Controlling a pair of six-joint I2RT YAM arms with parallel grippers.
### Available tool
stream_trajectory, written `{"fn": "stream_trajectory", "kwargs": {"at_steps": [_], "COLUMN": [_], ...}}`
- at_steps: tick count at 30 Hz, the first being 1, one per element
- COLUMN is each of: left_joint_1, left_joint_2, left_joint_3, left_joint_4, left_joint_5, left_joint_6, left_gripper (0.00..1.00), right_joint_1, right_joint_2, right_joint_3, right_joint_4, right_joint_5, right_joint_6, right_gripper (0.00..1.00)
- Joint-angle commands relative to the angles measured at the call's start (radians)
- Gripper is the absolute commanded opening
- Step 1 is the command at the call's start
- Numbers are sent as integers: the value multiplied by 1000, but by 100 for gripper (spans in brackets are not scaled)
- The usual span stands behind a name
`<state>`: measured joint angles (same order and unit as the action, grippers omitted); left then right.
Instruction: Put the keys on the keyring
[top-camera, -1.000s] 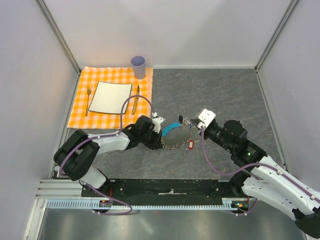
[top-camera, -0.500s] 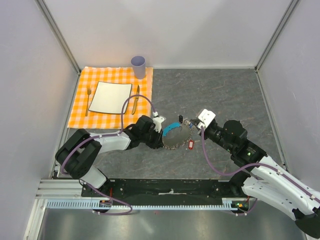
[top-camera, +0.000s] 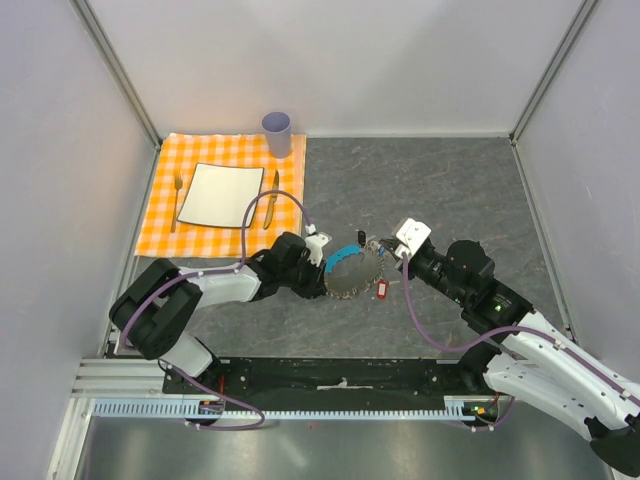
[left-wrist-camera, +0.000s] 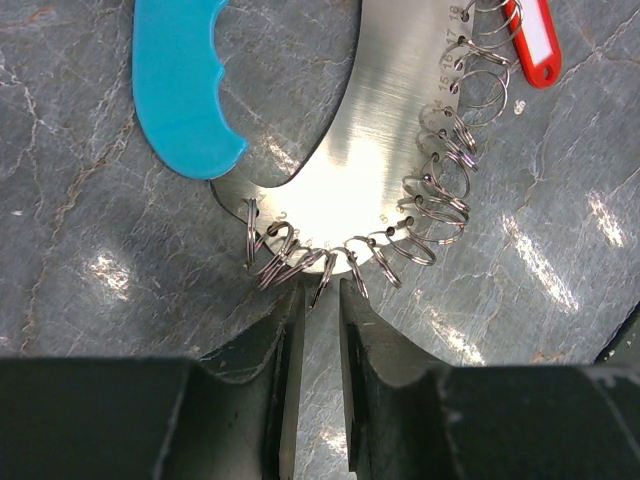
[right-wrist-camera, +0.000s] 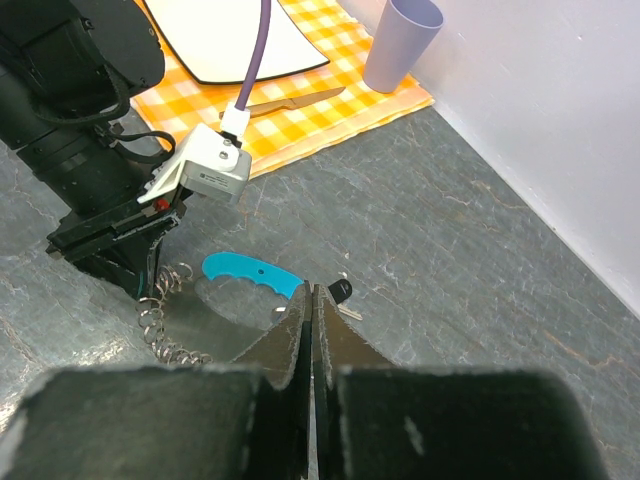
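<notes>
at the keyring (left-wrist-camera: 390, 140) — right gripper (right-wrist-camera: 311, 300) clenched; left gripper (left-wrist-camera: 318, 305) nearly closed, its grip unclear.

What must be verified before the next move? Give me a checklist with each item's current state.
1. Left gripper lined up on a small ring of the keyring: ok, the ring sits at its fingertips.
2. Left gripper gripping that ring: cannot tell; the jaws stand narrowly apart.
3. Right gripper holding the dark-headed key: cannot tell; the jaws are together and the key lies right beside the tips.
4. Red tag hooked to a ring: cannot tell; it lies beside the ring row, partway along.
5. Keyring flat on the table: ok.
6. Grippers apart, on opposite sides of the keyring: ok.
</notes>
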<state>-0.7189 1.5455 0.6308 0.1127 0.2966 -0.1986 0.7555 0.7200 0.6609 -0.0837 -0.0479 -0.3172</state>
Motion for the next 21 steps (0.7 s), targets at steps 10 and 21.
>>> {"fn": "stream_trajectory", "kwargs": {"at_steps": [10, 21], "left_joint_1": [-16, -19], "left_joint_2": [-33, -24], "left_joint_3": [-43, -45], "left_joint_4": [-22, -13], "left_joint_5": [-7, -5], "left_joint_6": [-15, -16], "left_gripper": [27, 22], "right_joint_1": [2, 4], "right_joint_2": [-2, -2], "right_joint_3": [-1, -1], "right_joint_4": [32, 33], "right_joint_5": [-10, -12], "right_joint_6": [7, 7], "right_gripper": [0, 0]}}
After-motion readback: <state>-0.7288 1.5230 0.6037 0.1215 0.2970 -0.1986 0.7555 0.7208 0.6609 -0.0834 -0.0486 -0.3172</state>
